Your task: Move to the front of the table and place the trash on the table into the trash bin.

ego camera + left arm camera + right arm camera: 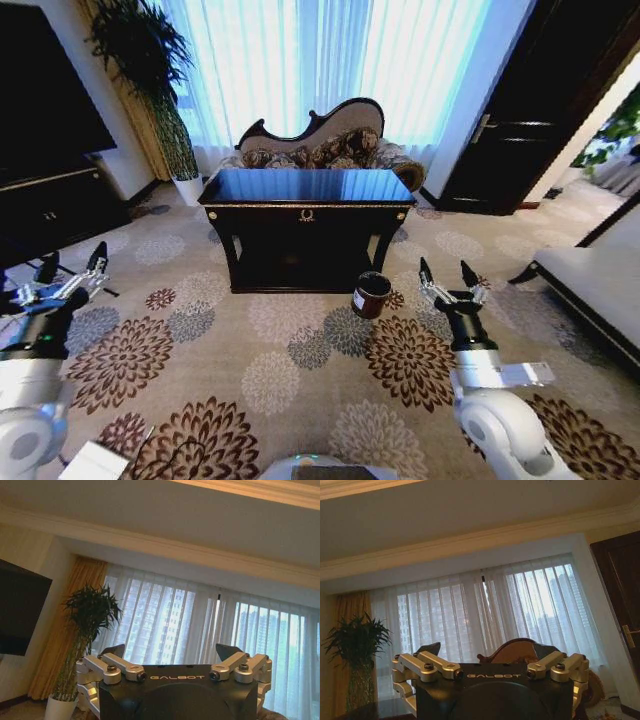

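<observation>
Head view: dark glossy counter [306, 188] sits at 12 o'clock, well ahead of the robot, gold emblem centred on its front edge. No trash can be made out on its top from this distance. Trash bin [371, 295] stands on the floral carpet [270, 350] at about 1 o'clock, near the counter's right front leg, white label facing the robot; label text too small to read. Sofa [330, 140] just behind the counter, curtains [330, 60] behind that, potted plant [150, 80] at 11 o'clock, dark door [540, 110] at 2 o'clock.

Left gripper [72, 265] held up at 9 o'clock, jaws spread open, holding nothing. Right gripper [449, 273] at 3 o'clock, held up well above the bin and away from it, jaws open and empty.

Both wrist views show "GALBOT" in gold lettering on the black gripper body, left gripper [177, 652] and right gripper [490, 650] pointing toward the curtains.
</observation>
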You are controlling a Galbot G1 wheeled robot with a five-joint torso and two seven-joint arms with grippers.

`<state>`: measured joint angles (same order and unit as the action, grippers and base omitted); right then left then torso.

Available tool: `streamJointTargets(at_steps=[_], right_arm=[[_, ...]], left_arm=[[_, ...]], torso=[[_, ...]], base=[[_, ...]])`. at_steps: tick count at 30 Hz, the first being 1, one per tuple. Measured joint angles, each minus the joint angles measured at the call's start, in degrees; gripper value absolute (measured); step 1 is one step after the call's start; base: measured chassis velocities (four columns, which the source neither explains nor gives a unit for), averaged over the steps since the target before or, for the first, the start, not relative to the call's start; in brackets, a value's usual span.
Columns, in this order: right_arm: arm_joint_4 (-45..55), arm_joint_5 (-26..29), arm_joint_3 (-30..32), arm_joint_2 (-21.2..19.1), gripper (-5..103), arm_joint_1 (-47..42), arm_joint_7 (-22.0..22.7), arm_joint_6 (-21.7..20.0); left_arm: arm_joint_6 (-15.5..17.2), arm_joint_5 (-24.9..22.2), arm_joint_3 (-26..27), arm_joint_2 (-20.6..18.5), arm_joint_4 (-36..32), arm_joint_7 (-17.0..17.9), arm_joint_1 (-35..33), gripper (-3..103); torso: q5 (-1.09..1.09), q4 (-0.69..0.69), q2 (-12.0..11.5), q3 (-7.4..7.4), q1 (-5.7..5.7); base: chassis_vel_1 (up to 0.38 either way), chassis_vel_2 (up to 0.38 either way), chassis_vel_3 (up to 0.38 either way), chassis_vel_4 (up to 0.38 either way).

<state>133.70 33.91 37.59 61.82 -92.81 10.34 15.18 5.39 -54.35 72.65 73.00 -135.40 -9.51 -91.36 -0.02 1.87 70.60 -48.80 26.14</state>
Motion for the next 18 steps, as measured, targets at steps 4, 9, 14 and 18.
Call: streamJointTargets(at_steps=[4, 9, 14, 18], right_arm=[[-0.1, 0.0, -0.3, 0.3, 100, 0.0, 0.0, -0.1], [0.2, 1.4, -0.3, 0.2, 100, -0.2, 0.6, -1.8], [0.6, 2.3, -0.8, 0.0, 100, -0.7, 2.0, -5.0], [1.4, 2.1, -1.2, -0.1, 100, -1.0, 2.8, -7.0]], left_arm=[[0.5, 0.2, -0.2, 0.2, -0.1, 1.0, 0.0, 100], [2.0, 0.8, -0.7, 0.3, -0.3, 4.0, -0.3, 100], [4.2, 2.8, -1.9, 0.9, -0.7, 7.4, -0.4, 100], [4.6, 4.5, -2.7, 1.2, -0.9, 7.9, -0.4, 100]], torso=[[0.0, -0.02, 0.0, 0.02, -0.06], [0.01, -0.01, 0.1, 0.07, -0.19], [0.01, -0.02, 0.1, 0.04, -0.12], [0.0, -0.01, 0.1, 0.05, -0.13]], base=[[-0.018, 0.034, 0.023, -0.049], [0.0, 0.0, 0.0, 0.0], [0.0, 0.0, 0.0, 0.0], [0.0, 0.0, 0.0, 0.0]])
